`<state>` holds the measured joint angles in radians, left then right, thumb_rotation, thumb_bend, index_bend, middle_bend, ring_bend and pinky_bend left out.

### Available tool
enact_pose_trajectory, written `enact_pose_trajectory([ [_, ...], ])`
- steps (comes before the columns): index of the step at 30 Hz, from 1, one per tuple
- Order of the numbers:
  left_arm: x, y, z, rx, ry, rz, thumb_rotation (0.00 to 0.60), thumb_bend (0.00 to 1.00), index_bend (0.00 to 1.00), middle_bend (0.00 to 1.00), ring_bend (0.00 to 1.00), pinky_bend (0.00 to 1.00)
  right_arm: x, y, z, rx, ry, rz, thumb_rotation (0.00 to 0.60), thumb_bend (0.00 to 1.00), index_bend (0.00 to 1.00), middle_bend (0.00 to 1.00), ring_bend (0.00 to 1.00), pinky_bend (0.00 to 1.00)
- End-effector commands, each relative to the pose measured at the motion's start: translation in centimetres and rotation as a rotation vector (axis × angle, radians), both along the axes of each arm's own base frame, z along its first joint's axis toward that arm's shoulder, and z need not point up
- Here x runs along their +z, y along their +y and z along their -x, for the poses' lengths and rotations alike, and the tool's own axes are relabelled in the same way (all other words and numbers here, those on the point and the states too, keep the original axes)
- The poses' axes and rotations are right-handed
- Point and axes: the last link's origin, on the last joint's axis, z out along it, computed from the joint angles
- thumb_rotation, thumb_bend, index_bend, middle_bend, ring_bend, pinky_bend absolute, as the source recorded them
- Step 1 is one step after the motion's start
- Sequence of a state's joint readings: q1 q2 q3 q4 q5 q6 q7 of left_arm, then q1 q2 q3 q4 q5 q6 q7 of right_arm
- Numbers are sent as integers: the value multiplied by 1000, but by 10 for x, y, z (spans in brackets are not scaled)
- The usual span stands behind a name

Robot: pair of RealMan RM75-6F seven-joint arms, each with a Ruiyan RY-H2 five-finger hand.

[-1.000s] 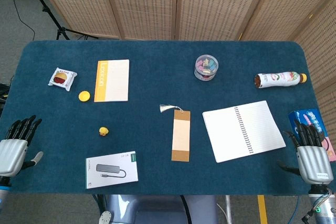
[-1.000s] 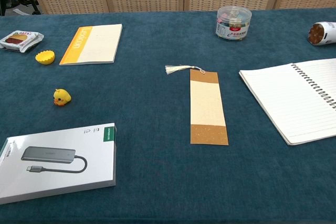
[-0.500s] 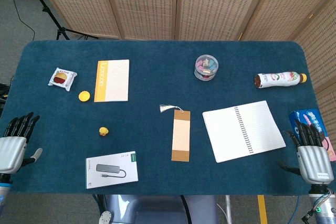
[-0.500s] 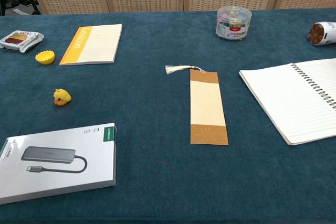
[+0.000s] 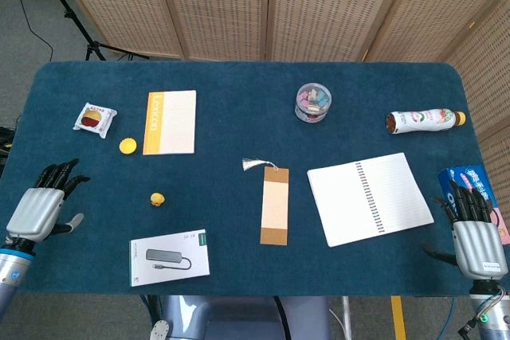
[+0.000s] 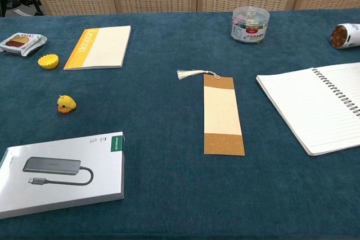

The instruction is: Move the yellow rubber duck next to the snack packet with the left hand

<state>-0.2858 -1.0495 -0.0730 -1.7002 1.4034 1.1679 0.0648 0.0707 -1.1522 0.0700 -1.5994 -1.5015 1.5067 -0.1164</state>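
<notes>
The small yellow rubber duck (image 5: 158, 199) (image 6: 66, 104) stands upright on the blue table, left of centre. The snack packet (image 5: 95, 119) (image 6: 22, 42), white with a red picture, lies at the far left rear. My left hand (image 5: 41, 208) hovers over the table's left edge, well to the left of the duck, fingers spread and holding nothing. My right hand (image 5: 473, 233) stays at the table's right front corner, fingers straight and apart, empty. Neither hand shows in the chest view.
A yellow cap (image 5: 127, 146) lies between duck and packet, an orange-spined booklet (image 5: 170, 121) behind the duck. A white boxed USB hub (image 5: 170, 256) sits in front of the duck. Bookmark (image 5: 274, 205), open spiral notebook (image 5: 370, 197), clip jar (image 5: 313, 102), bottle (image 5: 425, 120) and a blue packet (image 5: 476, 189) lie to the right.
My left hand has moved in from the table's left edge toward the duck and turned its fingers to the right. The right hand and all objects have stayed put.
</notes>
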Motion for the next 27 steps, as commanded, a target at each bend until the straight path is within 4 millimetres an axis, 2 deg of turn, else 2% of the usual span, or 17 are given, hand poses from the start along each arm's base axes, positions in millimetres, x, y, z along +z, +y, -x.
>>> enact_pose_trajectory([
  [1, -6, 12, -8, -2, -9, 21, 600, 324, 320, 0, 0, 0, 1, 0, 0, 3, -3, 6, 600, 0, 214, 0, 0, 0],
  [5, -13, 22, -14, -7, 2, 26, 600, 329, 324, 0, 0, 0, 1, 0, 0, 4, -7, 8, 600, 0, 214, 0, 0, 0],
  [13, -43, 43, -35, -21, 10, 84, 600, 355, 328, 0, 0, 0, 0, 0, 0, 11, -8, 11, 600, 0, 214, 0, 0, 0],
  [21, -67, 49, -47, -30, 18, 131, 600, 372, 328, 0, 0, 0, 3, 0, 1, 13, -19, 21, 600, 0, 214, 0, 0, 0],
  [27, -77, 52, -51, -37, 32, 154, 600, 382, 328, 0, 0, 0, 4, 0, 1, 15, -25, 26, 600, 0, 214, 0, 0, 0],
])
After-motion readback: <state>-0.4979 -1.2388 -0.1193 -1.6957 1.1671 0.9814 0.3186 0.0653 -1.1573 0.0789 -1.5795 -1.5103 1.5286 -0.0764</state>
